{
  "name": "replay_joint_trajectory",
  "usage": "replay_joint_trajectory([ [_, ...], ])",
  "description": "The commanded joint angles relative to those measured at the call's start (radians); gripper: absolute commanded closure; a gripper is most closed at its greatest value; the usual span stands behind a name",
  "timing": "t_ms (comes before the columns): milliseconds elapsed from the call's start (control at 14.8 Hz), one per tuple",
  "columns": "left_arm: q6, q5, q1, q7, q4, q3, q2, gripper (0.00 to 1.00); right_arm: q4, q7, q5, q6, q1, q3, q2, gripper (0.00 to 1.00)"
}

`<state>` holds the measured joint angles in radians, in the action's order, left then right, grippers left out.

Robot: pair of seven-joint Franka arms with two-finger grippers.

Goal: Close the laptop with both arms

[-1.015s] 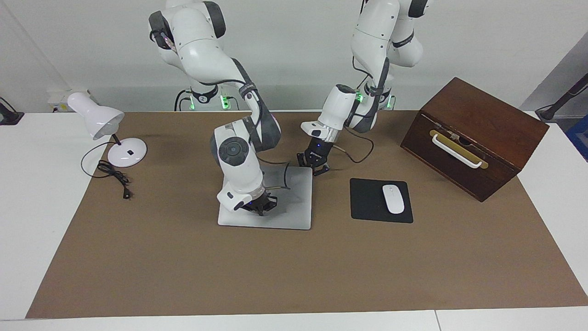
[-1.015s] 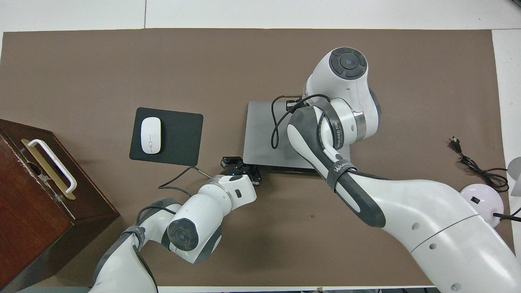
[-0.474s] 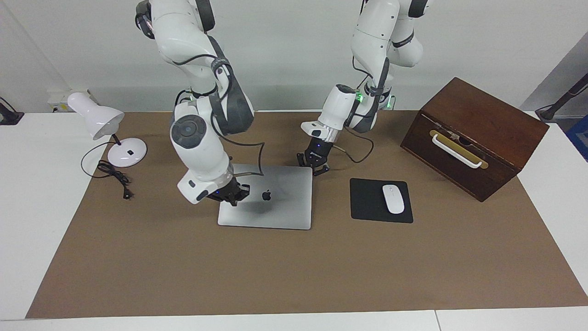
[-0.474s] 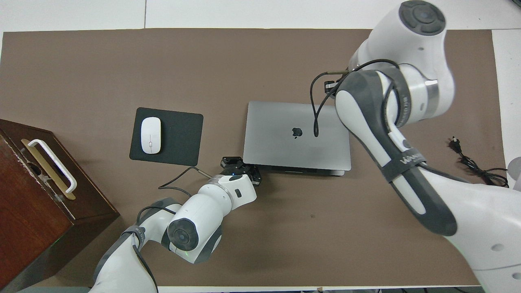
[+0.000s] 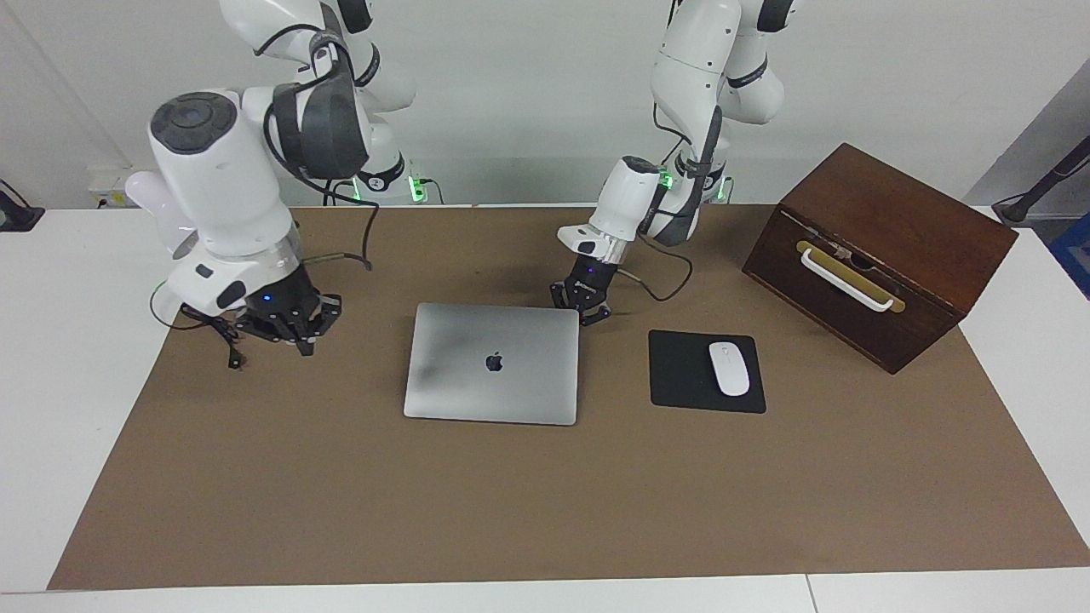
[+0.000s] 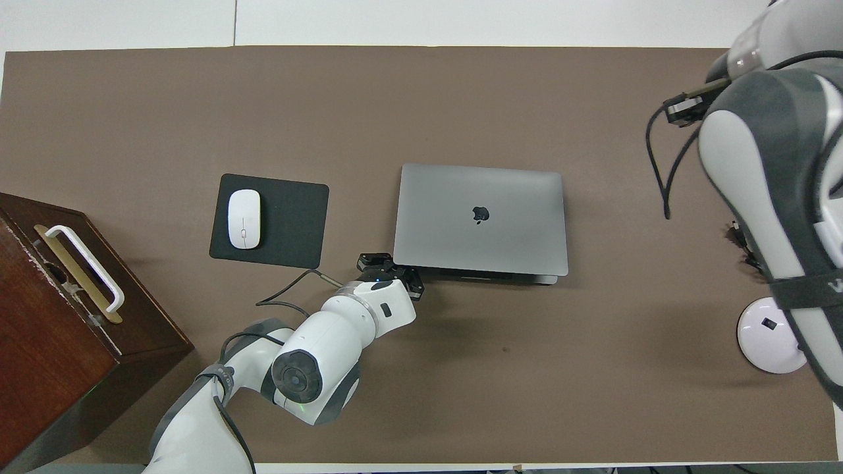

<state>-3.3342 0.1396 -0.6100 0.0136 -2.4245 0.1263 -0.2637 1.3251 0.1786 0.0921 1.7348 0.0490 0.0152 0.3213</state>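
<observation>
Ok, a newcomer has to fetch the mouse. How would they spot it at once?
Start at the big brown wooden box at the left arm's end of the table. Between it and the nearly closed laptop lies a black mouse pad. The mouse is the small white oval on that pad, the only white thing there.

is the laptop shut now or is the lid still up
Not quite shut. The laptop lies flat on the table, lid nearly down with its logo facing up; no keyboard or screen shows in either view.

Bright, even light from above me; soft shadows fall on the table [image 5: 545, 502] under my arms, a faint smudge of shade on the laptop [image 5: 492, 364] lid. Both views sharp, no glare.
</observation>
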Motion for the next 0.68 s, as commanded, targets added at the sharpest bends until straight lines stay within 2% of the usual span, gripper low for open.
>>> replay_joint_trajectory([
  [0, 0.149, 0.008, 0.013, 0.003, 0.010, -0.005, 0.001, 1.00, -0.014, 0.155, 0.043, -0.018, -0.067, 0.012, -0.037, 0.93],
  [68, 0.183, 0.008, 0.015, 0.003, 0.010, -0.002, 0.021, 1.00, -0.014, 0.171, 0.043, -0.018, -0.087, 0.012, -0.045, 0.74],
  [135, 0.202, 0.009, 0.015, 0.003, 0.010, -0.002, 0.034, 1.00, -0.014, 0.182, 0.043, -0.018, -0.107, 0.014, -0.056, 0.50],
  [203, 0.205, 0.009, 0.013, 0.003, 0.010, -0.002, 0.043, 1.00, -0.014, 0.186, 0.040, -0.017, -0.121, 0.014, -0.062, 0.16],
  [271, 0.211, 0.009, 0.013, 0.003, 0.008, -0.002, 0.049, 1.00, -0.014, 0.185, 0.038, -0.014, -0.132, 0.014, -0.068, 0.00],
  [474, 0.216, 0.009, 0.009, 0.003, -0.001, -0.002, 0.055, 1.00, -0.014, 0.170, 0.025, -0.006, -0.152, 0.011, -0.076, 0.00],
  [609, 0.216, 0.011, 0.007, 0.005, -0.011, -0.002, 0.070, 1.00, -0.014, 0.109, -0.053, -0.015, -0.182, 0.014, -0.087, 0.00],
])
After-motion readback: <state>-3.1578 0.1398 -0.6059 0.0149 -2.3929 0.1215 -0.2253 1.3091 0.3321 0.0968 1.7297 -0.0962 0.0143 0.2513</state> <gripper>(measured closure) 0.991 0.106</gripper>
